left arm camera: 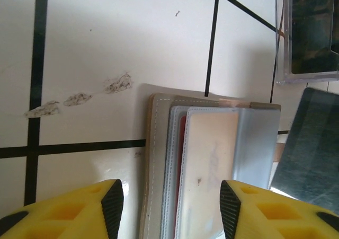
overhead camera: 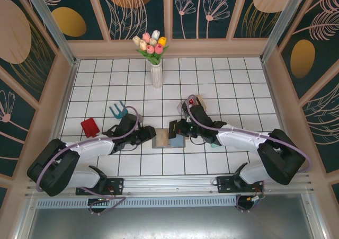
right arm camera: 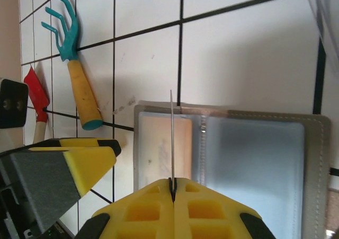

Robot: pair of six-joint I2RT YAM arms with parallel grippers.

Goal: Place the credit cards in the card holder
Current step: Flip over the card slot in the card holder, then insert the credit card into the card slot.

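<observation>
My left gripper [left arm camera: 169,210] stands with jaws apart over the card holder [left arm camera: 159,143], which lies open on the white tiled table [left arm camera: 106,37]. A tan credit card [left arm camera: 209,159] sits in its clear sleeve. A clear plastic rack [left arm camera: 310,37] is at upper right.

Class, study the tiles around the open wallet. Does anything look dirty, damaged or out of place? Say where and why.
Three grey smudges trail in a line across the white tile beside the card holder in the left wrist view; they look like scuffs or dried residue. Nothing else stands out.
</observation>
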